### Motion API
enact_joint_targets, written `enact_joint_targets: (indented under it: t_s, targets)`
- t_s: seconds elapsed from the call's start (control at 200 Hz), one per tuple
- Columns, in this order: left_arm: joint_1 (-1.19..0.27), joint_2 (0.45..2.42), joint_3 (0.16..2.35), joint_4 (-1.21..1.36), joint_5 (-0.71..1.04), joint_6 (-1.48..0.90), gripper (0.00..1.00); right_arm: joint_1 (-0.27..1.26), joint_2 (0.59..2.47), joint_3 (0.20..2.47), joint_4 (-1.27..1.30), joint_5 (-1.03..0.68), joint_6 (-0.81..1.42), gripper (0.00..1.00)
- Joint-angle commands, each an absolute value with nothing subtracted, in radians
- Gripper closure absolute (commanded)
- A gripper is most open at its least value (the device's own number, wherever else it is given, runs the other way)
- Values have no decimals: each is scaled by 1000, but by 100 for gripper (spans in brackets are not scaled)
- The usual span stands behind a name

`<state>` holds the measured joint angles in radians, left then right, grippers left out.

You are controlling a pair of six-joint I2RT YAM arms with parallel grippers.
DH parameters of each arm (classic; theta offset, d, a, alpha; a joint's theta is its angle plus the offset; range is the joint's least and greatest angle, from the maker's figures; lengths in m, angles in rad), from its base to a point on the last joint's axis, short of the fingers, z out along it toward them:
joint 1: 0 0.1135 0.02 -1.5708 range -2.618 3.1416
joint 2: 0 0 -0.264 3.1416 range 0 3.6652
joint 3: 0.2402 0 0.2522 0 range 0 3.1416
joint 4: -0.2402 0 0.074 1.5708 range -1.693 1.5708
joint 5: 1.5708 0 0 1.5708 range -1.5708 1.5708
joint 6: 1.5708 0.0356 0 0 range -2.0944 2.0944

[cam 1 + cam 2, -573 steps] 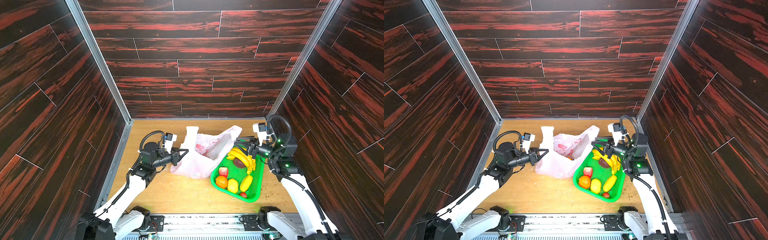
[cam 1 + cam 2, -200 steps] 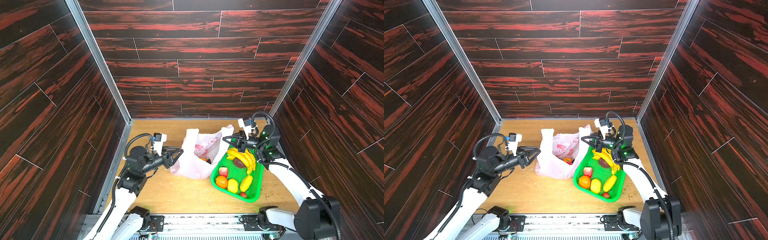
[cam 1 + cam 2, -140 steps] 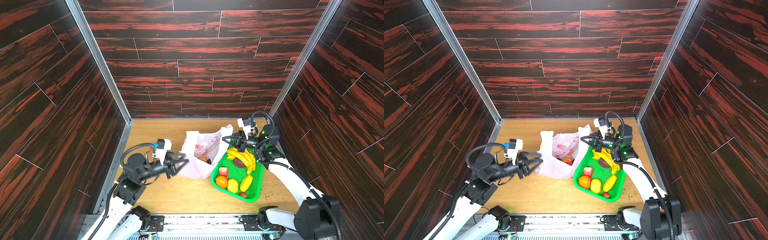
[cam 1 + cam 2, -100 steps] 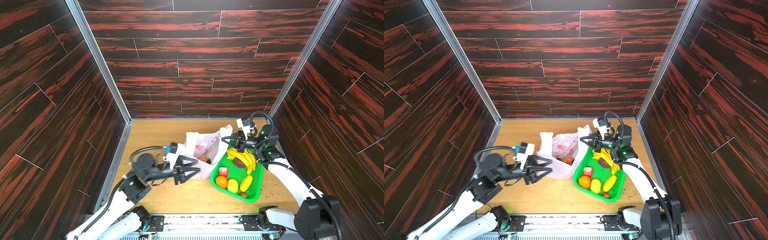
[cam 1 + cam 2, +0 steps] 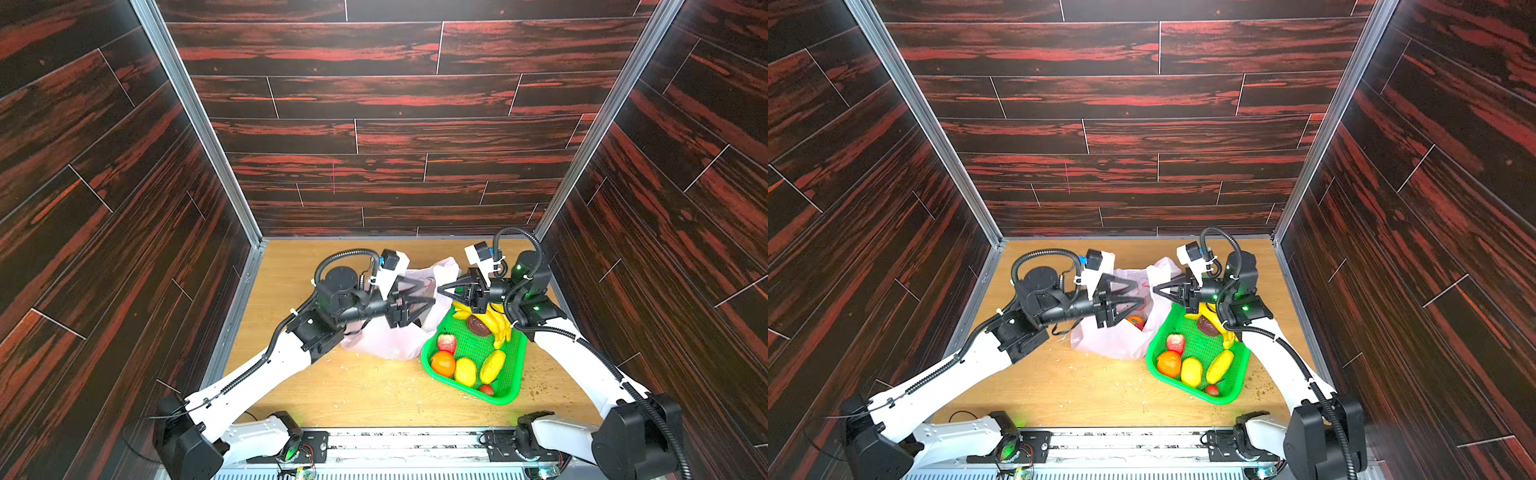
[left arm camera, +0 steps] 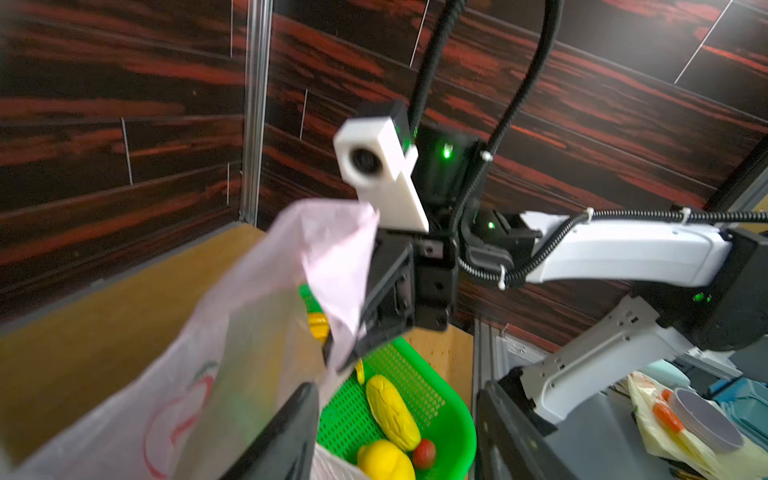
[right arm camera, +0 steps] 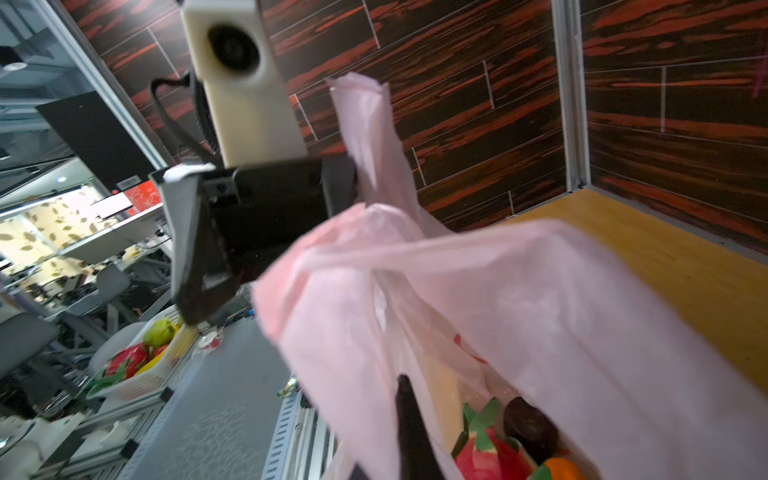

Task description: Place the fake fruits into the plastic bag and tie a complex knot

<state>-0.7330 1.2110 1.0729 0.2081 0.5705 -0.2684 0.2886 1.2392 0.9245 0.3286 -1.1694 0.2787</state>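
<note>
The right gripper (image 5: pixel 444 291) is clamped on the raised rim of the plastic bag (image 5: pixel 386 345), holding its mouth up. The left gripper (image 5: pixel 1138 296) hangs over the opening with its jaws spread and nothing between them. The bag sits on the wooden table (image 5: pixel 374 395), touching the green basket (image 5: pixel 500 400). A dragon fruit (image 7: pixel 486 453) and a dark round fruit (image 7: pixel 530 428) already lie inside it. Most of the fake fruits (image 5: pixel 465 371), among them the banana bunch (image 5: pixel 498 326) and an orange (image 5: pixel 442 362), wait in the basket, and no knot is begun.

The two grippers sit nearly tip to tip, so a reach across to the basket risks clipping the holding arm or snagging the thin film. If the film slips from the pinch, the mouth would likely sag shut. The glossy fruits may also squirt from a shallow grip.
</note>
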Motion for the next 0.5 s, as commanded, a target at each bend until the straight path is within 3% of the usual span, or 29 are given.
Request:
enact_joint_targets:
  t_s: [0.0, 0.366, 0.491]
  targets:
    - [-729, 1231, 1108, 251, 548, -250, 35, 302, 1208, 909, 291, -1212, 229, 100]
    - [-723, 1264, 1139, 262, 534, -260, 33, 354, 1186, 920, 217, -1231, 174, 100]
    - [-722, 1273, 1146, 268, 574, -267, 41, 366, 1191, 932, 199, -1215, 166, 100]
